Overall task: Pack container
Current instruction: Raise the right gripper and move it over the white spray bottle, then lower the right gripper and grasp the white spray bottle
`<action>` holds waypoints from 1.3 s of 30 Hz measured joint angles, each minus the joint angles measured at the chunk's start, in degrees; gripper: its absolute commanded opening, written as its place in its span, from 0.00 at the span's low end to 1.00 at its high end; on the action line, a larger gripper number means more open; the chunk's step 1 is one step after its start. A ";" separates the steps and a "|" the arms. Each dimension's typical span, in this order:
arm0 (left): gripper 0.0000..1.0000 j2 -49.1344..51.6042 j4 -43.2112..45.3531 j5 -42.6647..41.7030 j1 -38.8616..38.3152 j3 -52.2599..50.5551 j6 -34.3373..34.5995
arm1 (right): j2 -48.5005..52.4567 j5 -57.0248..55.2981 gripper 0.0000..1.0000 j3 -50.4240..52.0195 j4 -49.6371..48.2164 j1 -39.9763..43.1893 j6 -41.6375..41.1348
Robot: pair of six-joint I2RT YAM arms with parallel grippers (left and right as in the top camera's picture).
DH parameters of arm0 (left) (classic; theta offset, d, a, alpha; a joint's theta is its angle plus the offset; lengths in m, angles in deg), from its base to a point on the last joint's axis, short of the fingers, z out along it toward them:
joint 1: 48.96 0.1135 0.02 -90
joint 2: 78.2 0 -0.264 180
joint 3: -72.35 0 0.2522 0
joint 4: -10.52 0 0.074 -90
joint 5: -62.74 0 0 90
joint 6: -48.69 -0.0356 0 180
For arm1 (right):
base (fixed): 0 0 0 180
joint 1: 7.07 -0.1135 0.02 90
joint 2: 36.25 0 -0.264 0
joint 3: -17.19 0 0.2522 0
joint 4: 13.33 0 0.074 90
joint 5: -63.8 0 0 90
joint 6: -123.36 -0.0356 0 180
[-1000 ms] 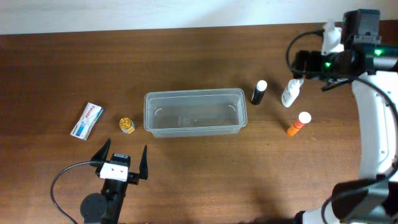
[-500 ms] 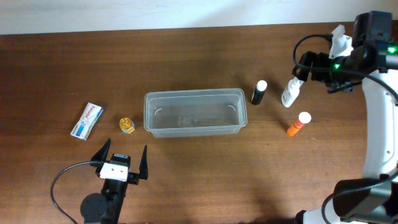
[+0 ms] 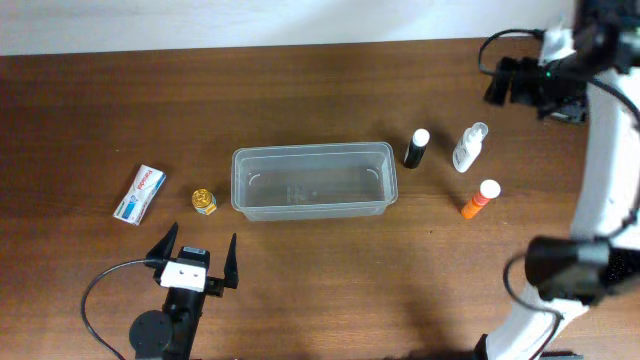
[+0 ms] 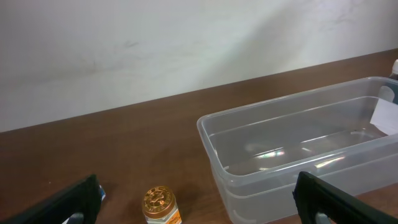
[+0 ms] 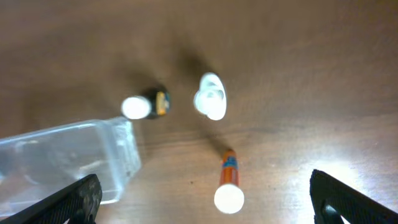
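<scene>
Container (image 3: 312, 151), centre of overhead frame; left gripper (image 3: 198, 252), lower left, jaws spread wide; right gripper (image 5: 204, 184), jaws likewise wide apart

A small gold-capped jar (image 4: 160, 204) is standing on the wooden table (image 4: 124, 143) just ahead of the left gripper's fingers (image 4: 74, 202), in the gap between them and nearer the left-hand one, while a white printed box (image 3: 140, 194) is lying flat out beyond that finger. Between the right gripper's fingers (image 5: 69, 200) an orange tube (image 5: 227, 177) with a white cap is standing, and a clear spray bottle (image 5: 210, 99) and a black bottle (image 5: 146, 106) are standing side by side farther ahead of the tips.
</scene>
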 measured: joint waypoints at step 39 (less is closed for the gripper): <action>0.99 0.00 0.00 0.00 0.00 0.00 0.00 | 12.61 -12.00 0.99 15.41 -12.92 -5.57 1.73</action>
